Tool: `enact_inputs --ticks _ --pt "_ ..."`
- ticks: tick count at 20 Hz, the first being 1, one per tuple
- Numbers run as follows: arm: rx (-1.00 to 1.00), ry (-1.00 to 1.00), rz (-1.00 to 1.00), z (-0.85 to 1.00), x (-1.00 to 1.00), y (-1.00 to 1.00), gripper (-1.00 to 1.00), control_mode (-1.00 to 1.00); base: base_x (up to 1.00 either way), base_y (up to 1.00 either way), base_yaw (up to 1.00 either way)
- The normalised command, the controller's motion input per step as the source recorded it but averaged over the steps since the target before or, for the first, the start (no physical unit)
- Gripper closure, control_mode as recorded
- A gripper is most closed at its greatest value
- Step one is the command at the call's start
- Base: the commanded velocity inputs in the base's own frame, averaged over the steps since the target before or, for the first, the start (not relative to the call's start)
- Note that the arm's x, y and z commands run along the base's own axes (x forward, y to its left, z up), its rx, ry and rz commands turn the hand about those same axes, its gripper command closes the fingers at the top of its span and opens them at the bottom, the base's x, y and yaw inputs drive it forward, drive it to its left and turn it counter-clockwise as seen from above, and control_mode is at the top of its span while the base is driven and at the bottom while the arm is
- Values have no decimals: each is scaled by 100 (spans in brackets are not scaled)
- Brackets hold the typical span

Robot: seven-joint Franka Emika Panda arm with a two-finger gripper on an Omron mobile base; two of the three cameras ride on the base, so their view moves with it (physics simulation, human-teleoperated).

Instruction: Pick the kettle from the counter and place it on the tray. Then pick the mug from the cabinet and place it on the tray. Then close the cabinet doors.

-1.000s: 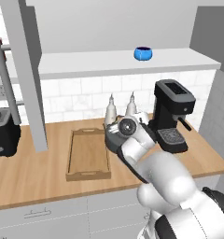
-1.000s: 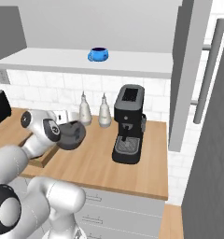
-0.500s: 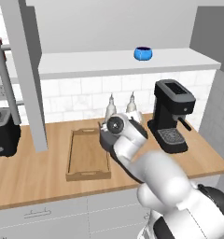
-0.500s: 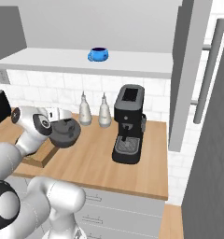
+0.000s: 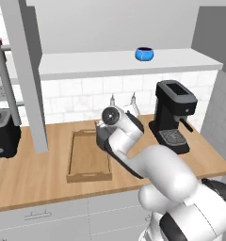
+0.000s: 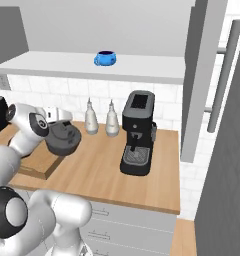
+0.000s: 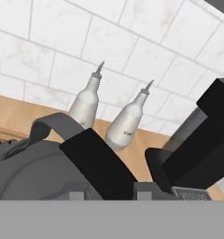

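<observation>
Left base view: arm reaches over the tabletop (image 5: 35, 174) toward the tray (image 5: 89, 156), which has nothing in it. The wrist blocks the pincer and its load from this side. Mug (image 5: 144, 53) sits on the cabinet shelf (image 5: 86, 63), well apart from the arm. A door (image 5: 25, 75) stands open at left. Coffee machine (image 5: 173, 115) is to the right, toaster (image 5: 4, 134) far left.

Right base view: kettle (image 6: 63, 139) hangs off the wrist, clear of the tabletop, just over the tray's near corner (image 6: 39, 165). Judged step: carrying the kettle to the tray, first placement not yet done. Next move calls for shifting further over the tray middle, lowering until the base rests flat, then letting go. Two bottles (image 6: 101, 118) stand by the wall just behind the kettle; the coffee machine is near on the right. The right door (image 6: 202, 75) is open.

Hand view: pincer (image 7: 128, 179) is narrowed on the kettle's arched handle (image 7: 53, 125), its dark grip between the fingers, kettle body below left. Bottles and the coffee machine lie straight ahead; a swing that way could clip them. Tray rim could catch the kettle base if lowered short.
</observation>
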Motion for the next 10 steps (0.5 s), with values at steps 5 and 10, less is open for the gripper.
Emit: enact_inputs --ticks 5,10 --pt "0 0 0 0 24 36 100 -100 0 0 0" --pt "0 0 -2 0 35 28 100 -100 0 0 0"
